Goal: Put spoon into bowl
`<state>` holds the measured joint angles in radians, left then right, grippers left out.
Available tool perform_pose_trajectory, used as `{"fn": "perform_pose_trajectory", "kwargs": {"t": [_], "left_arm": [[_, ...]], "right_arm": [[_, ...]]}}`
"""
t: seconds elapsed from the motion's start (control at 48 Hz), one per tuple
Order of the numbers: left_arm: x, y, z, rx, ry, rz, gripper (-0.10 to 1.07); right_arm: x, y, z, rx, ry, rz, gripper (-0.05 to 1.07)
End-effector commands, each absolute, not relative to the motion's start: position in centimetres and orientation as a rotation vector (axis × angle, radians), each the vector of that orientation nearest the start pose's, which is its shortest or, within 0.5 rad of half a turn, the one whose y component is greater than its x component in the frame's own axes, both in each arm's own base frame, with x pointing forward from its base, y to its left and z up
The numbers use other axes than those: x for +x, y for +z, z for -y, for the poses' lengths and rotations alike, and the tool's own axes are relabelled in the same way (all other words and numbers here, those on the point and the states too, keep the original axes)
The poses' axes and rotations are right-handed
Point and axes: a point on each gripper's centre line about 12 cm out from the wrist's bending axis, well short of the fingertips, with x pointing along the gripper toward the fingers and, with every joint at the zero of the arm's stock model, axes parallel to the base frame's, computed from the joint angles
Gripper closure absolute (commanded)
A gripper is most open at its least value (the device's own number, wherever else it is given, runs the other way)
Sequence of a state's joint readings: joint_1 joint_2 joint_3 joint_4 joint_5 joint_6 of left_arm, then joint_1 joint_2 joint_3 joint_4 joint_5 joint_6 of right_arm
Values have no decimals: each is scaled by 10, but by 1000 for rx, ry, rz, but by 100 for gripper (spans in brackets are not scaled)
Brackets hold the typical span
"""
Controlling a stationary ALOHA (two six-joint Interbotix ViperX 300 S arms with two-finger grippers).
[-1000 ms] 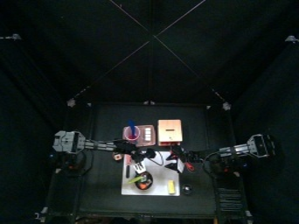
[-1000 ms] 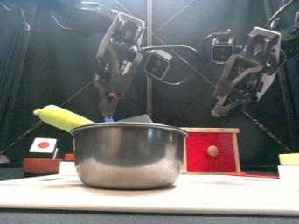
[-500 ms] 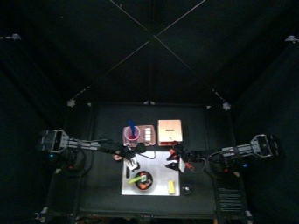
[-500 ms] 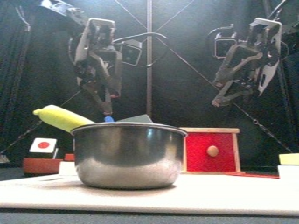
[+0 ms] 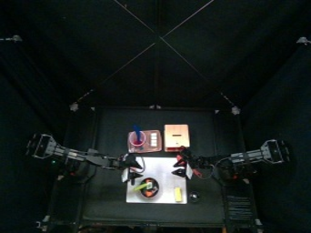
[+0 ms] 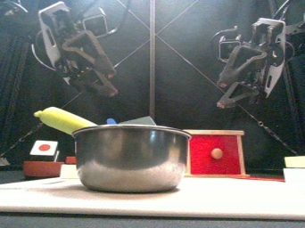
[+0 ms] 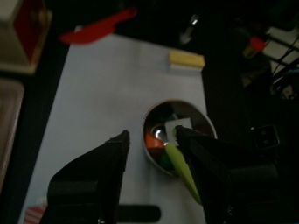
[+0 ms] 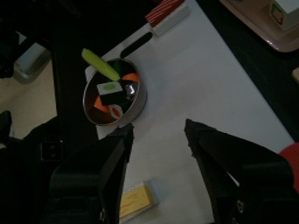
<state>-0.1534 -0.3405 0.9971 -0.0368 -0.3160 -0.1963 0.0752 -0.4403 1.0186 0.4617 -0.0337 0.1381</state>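
Observation:
The bowl (image 6: 131,157) stands near and large on the white mat, a small round metal bowl (image 5: 147,187) from above. The yellow-green spoon (image 6: 62,118) lies in it, its handle slanting out over the left rim; both wrist views show the spoon (image 8: 100,63) (image 7: 181,162) resting in the bowl (image 7: 173,137) (image 8: 114,98) among red-orange and green bits. My left gripper (image 6: 105,87) (image 7: 152,136) hangs open and empty, high and to the left of the bowl. Above and right of the bowl, my right gripper (image 6: 224,100) (image 8: 158,129) is open and empty too.
A red box (image 6: 216,153) stands right behind the bowl. A pinkish tray (image 5: 144,138) lies at the back of the table. A stubby yellow thing (image 7: 186,59) rests on the mat (image 5: 166,182) beside the bowl.
My left gripper has risen and drawn back to the left, away from the bowl, with nothing in it. The spoon stays in the bowl. The right arm has barely moved.

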Motion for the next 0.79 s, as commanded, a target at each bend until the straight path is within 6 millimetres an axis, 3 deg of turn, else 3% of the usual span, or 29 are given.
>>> {"fn": "perform_pose_trajectory", "kwargs": {"t": [0.0, 0.229, 0.771], "left_arm": [[293, 210, 47, -194, -122, -277, 14], [280, 203, 44, -194, -117, -283, 14], [276, 205, 35, -191, -93, -277, 14]], "right_arm": [[279, 208, -20, 552, -91, -515, 17], [279, 209, -19, 532, -90, -512, 17], [280, 204, -17, 544, -106, -526, 17]]}}
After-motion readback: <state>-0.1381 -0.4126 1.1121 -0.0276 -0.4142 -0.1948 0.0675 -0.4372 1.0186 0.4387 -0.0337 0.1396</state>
